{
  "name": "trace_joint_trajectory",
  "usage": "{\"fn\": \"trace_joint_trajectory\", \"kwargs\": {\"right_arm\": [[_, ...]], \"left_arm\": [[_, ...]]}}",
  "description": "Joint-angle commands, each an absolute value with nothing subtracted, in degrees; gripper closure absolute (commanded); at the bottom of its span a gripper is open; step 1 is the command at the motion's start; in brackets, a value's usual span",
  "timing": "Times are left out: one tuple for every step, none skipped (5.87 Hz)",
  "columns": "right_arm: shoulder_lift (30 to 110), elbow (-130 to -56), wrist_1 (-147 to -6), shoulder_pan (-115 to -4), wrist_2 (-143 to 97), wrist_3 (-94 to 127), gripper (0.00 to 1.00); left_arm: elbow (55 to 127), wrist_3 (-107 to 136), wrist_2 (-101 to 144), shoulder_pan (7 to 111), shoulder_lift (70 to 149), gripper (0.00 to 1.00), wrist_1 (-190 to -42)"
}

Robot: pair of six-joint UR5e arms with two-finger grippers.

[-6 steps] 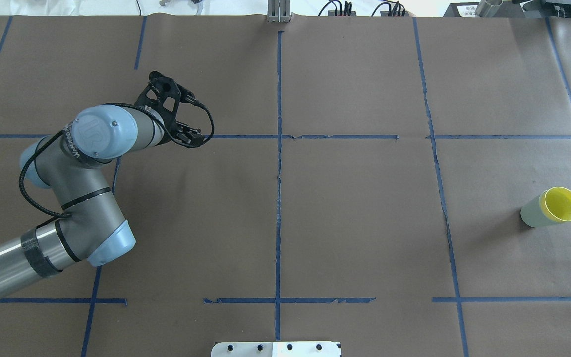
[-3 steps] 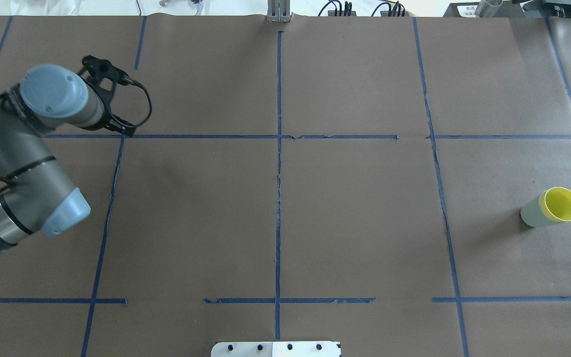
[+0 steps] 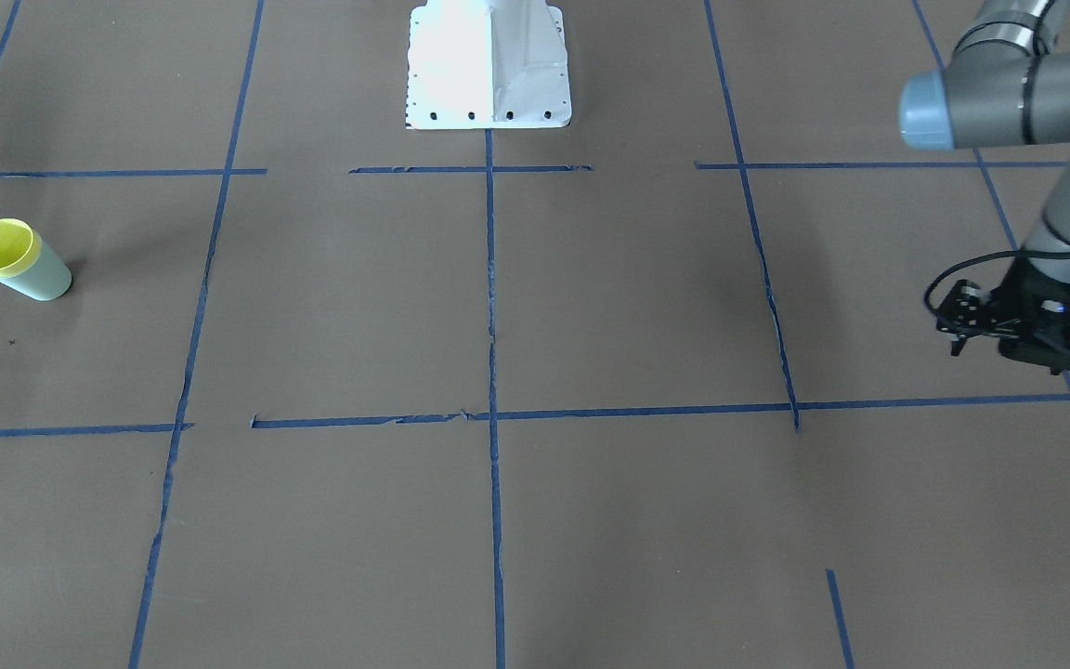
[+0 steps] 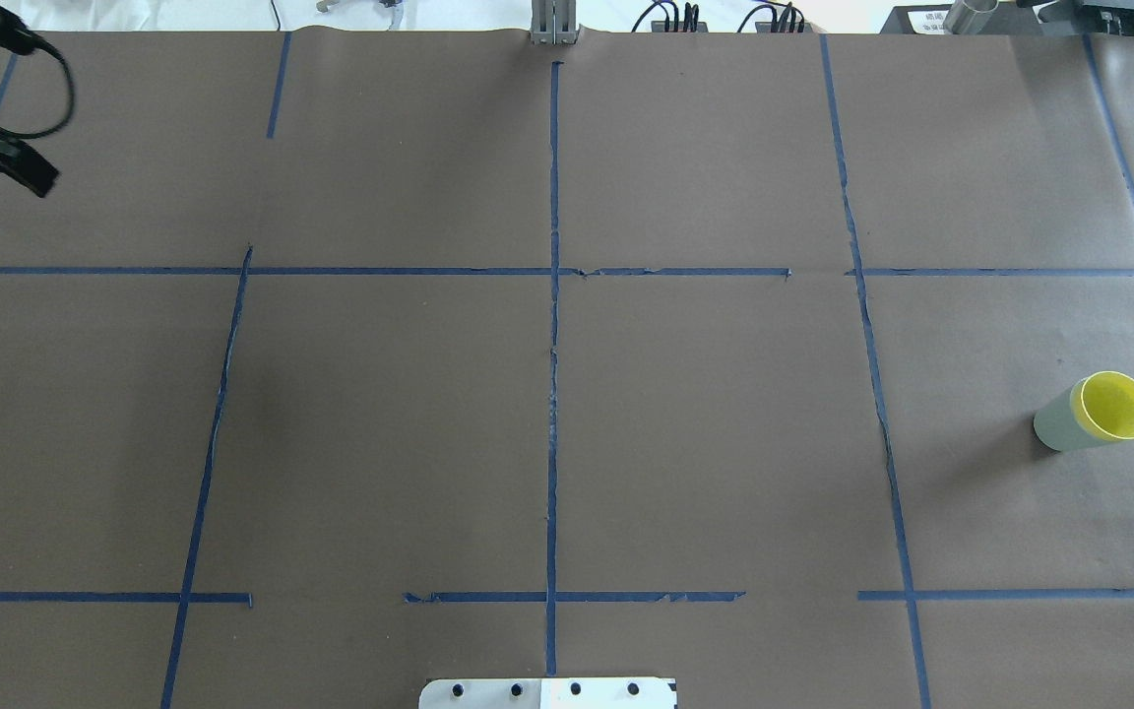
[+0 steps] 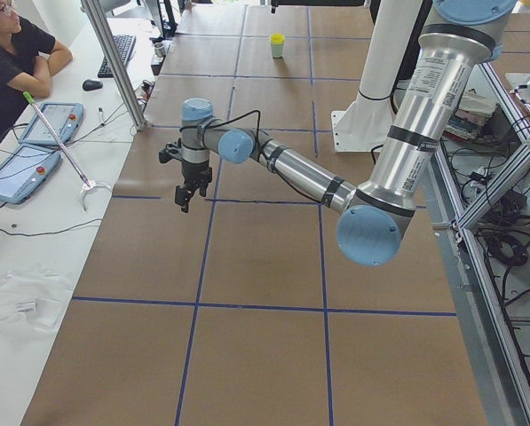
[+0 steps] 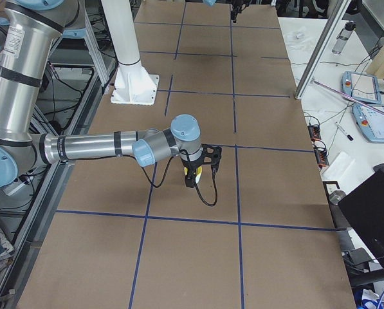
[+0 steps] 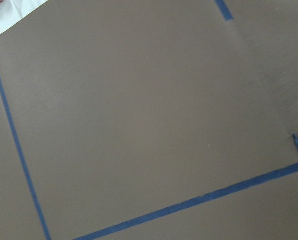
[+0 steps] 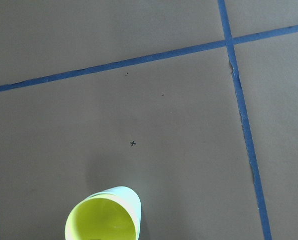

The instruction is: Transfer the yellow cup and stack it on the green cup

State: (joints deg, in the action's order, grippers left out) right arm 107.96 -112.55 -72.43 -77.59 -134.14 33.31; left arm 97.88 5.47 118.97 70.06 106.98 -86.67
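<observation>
Yellow cup (image 4: 1113,406): is sitting nested inside the green cup (image 4: 1054,428), with only its rim and inside showing; the task's stack is looking done.
Green cup: is standing upright on the table (image 4: 705,414), far out on the robot's right side, inside a square of blue tape (image 4: 553,394).
Left gripper (image 4: 40,182): is hanging over the table's far left edge, well apart from the cups; its fingers are looking wide open, with nothing between them.
Right gripper (image 6: 190,183): is pointing down over the table at the end of its outstretched arm; whether it is clenched or released, I cannot tell.
Right wrist view: is showing the stacked cups at its lower edge, beside a small pen cross on the paper.
Left wrist view: is showing only brown paper and tape lines.
Operator (image 5: 7,53): is sitting at the side desk.
</observation>
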Motion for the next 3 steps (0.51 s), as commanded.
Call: {"fn": "trace_joint_trajectory", "kwargs": {"right_arm": [[106.6, -111.8, -78.7, -80.1, -134.0, 23.8, 0.0], [105.8, -111.2, -82.2, -81.9, -134.0, 18.3, 0.0], [105.9, -111.1, -83.7, -82.8, -134.0, 16.0, 0.0]], "left_arm": [[96.9, -9.4, 132.1, 83.1, 100.8, 0.0, -81.6], [96.9, -13.0, 136.1, 87.1, 97.9, 0.0, -75.4], [97.1, -13.3, 136.6, 88.2, 93.6, 0.0, -74.1]]}}
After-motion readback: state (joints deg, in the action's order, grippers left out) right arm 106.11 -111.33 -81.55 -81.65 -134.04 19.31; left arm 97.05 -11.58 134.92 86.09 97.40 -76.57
